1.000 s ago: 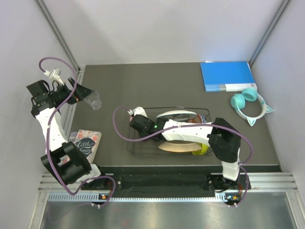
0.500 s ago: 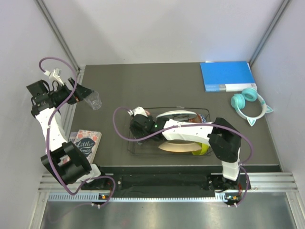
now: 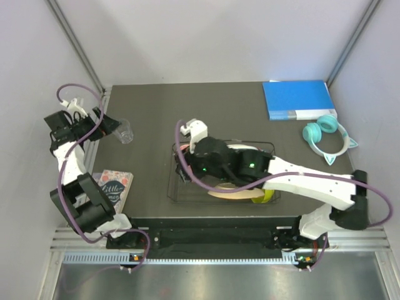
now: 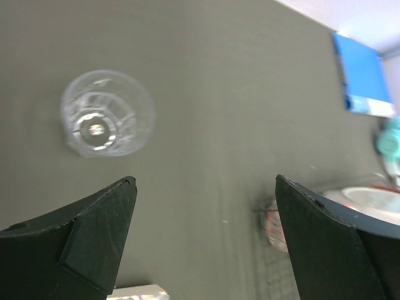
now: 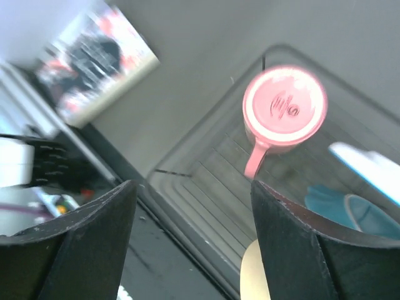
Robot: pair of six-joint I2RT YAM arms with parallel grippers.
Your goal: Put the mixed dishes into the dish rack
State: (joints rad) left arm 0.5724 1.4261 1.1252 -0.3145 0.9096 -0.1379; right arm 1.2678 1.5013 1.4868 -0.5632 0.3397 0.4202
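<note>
Two pincers: we see the left pincer (image 4: 205, 187) and the right pincer (image 5: 190, 187) both spread wide, with nothing between the fingers of either.
Left pincer: it hangs over the dark grey counter (image 4: 237, 75) at its left side, well apart from the rack.
Small clear glass (image 4: 106, 112): it stands upright on the counter, mouth up, beyond the left pincer's fingertips and off to one side of their gap, touching neither finger.
Right pincer: it hovers above the left end of the shallow black wire dish rack (image 3: 181, 192) and touches no dish.
Pink-red mug (image 5: 284, 106): it sits inside the rack, in a corner at the left end, with its handle pointing towards the right pincer. It sits base up.
Plates: a teal scalloped plate (image 5: 337, 209), a cream-yellow plate (image 3: 231, 194) and a white plate (image 5: 369, 164) are in the rack, to the right of the mug.
Lime-green bowl (image 3: 265, 197): we find it at the rack's near right corner.
Elsewhere on the counter: a patterned book (image 3: 112, 187) lies near left, a blue binder (image 3: 299, 100) far right, and teal cat-ear headphones (image 3: 328, 137) sit just beside the binder.
</note>
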